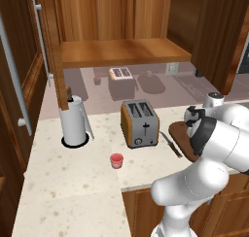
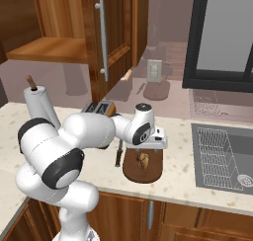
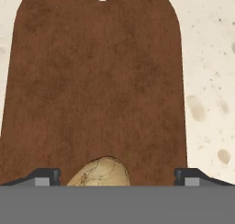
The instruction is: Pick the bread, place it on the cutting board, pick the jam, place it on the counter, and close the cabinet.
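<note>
The bread (image 3: 98,172), a pale-brown cracked lump, lies on the dark oval cutting board (image 3: 92,81), low in the hand view between the two finger tips. My gripper (image 3: 117,178) stands open just above it, jaws wide on either side and not touching it. From the right base view the gripper (image 2: 147,148) hovers over the bread (image 2: 143,160) on the cutting board (image 2: 143,173). The small red jam (image 1: 116,160) stands upright on the beige speckled counter (image 1: 73,182), in front of the toaster. The cabinet (image 1: 121,51) above is open, its shelf bare.
A toaster (image 1: 140,123) stands mid-counter, with a paper-towel holder (image 1: 74,122) to its left. A knife (image 1: 170,143) lies between toaster and board. The sink (image 2: 222,158) is to the board's right. The open cabinet door (image 2: 113,37) with its steel handle hangs over the counter.
</note>
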Robot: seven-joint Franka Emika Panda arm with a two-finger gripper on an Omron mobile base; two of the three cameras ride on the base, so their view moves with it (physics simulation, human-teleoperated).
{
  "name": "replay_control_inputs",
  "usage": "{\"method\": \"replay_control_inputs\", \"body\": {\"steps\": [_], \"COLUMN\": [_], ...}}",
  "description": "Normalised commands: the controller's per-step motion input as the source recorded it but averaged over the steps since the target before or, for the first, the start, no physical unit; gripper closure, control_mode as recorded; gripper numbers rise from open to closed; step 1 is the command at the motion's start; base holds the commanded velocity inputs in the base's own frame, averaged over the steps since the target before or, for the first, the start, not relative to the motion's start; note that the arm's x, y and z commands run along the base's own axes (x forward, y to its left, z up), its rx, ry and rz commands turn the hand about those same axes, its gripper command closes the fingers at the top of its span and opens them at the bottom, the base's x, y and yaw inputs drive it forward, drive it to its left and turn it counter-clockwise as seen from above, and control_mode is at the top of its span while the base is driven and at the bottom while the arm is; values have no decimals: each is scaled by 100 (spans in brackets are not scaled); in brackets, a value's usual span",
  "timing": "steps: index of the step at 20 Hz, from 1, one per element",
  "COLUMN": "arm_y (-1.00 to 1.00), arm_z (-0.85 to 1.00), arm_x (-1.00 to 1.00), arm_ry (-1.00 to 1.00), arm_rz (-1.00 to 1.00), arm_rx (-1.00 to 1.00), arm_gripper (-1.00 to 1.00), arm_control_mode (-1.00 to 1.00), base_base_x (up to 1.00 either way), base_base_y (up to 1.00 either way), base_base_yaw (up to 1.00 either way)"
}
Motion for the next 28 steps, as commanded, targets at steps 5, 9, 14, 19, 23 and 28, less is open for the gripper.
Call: {"method": "replay_control_inputs", "body": {"steps": [5, 9, 14, 19, 23, 28], "arm_y": [0, 0, -3, -7, -10, -11], "arm_z": [3, 4, 3, 5, 9, 10], "arm_x": [-3, -10, -10, -8, -2, 0], "arm_ry": [-10, -17, -20, -19, -15, -11], "arm_rz": [0, 0, 0, 0, 0, 0], "arm_rx": [0, 0, 0, 0, 0, 0], "arm_gripper": [-100, -100, -100, -100, -100, -100], "arm_control_mode": [-100, -100, -100, -100, -100, -100], "base_base_x": [0, 0, 0, 0, 0, 0], "base_base_y": [0, 0, 0, 0, 0, 0], "base_base_yaw": [0, 0, 0, 0, 0, 0]}}
